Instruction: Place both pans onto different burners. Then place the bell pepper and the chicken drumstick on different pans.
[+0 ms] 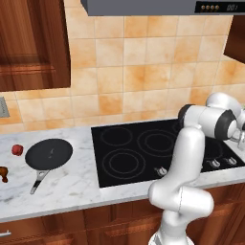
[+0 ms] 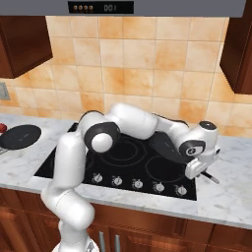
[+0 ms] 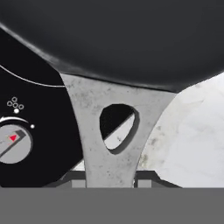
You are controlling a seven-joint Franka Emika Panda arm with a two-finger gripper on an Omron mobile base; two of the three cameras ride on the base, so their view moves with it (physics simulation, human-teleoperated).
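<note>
1. The gripper (image 2: 197, 170) is down at the right front of the cooktop (image 2: 69, 165), its jaws drawn tight on the silver handle (image 3: 109, 131) of one frying pan (image 2: 165, 145).
2. In the hand view that handle runs straight up between the finger tips (image 3: 146, 177) into the pan's black rim, with a control knob (image 3: 13, 142) off to the left on the black glass.
3. The held pan sits tilted over the right-hand burners (image 2: 162, 167), half hidden behind the white forearm.
4. The second frying pan (image 1: 49, 154) lies flat on the marble counter (image 1: 72, 191), left of the cooktop, handle pointing toward the front edge.
5. The red bell pepper (image 1: 17, 150) is just beside that pan's left rim.
6. The chicken drumstick (image 1: 3, 173) lies at the left edge of the left base view, in front of the pepper.
7. The left burners (image 1: 122, 162) are bare grey rings.
</note>
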